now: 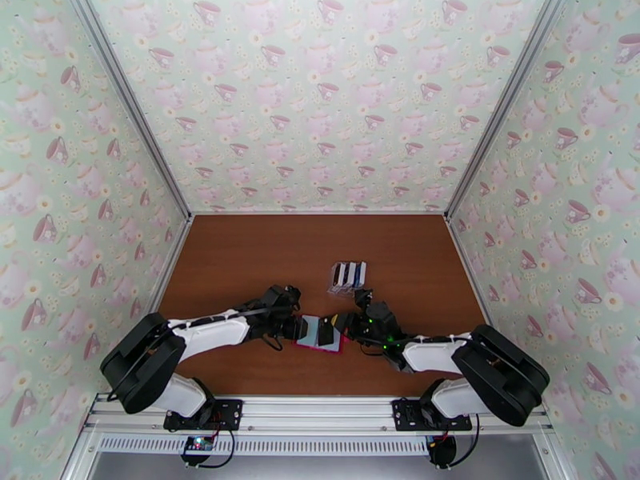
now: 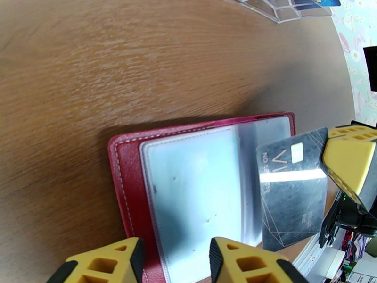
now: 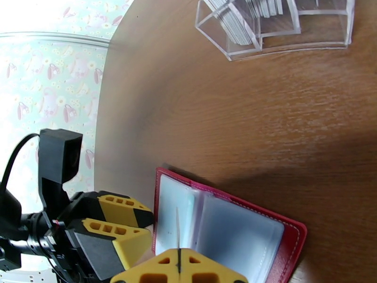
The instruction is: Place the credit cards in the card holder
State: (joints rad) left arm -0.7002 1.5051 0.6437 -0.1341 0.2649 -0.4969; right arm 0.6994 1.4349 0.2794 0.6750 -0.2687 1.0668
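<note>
- The wallet [image 1: 310,331] lies open on the table [image 1: 240,258], pale pockets facing up, between the two arms.
- The right gripper [image 3: 179,267] is pinched tight on a dark card [image 2: 292,189], holding it over the wallet's right-hand page.
- Whether the card's edge sits in a pocket, I can't tell.
- The left gripper [image 2: 174,260] hovers at the wallet's opposite edge, fingers spread apart and holding nothing.
- More cards [image 3: 233,22] stand in the clear rack [image 3: 282,45] farther back, well apart from the wallet.
</note>
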